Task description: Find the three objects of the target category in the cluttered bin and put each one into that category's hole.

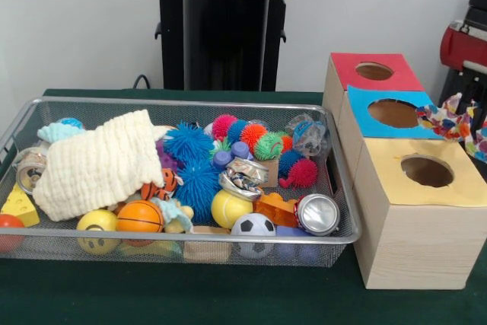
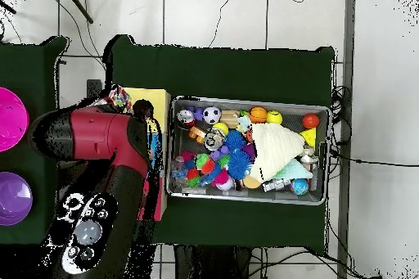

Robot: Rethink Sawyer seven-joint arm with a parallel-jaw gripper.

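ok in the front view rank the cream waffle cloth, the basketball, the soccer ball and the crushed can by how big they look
1. cream waffle cloth
2. soccer ball, crushed can and basketball look alike; no ranking.

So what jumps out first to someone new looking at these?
The wire-mesh bin, crammed with spiky balls and toy balls, with a cream waffle cloth draped over its left part in the front view. Beside it, three wooden boxes; a colourful patched cloth hangs by the blue-panelled hole.
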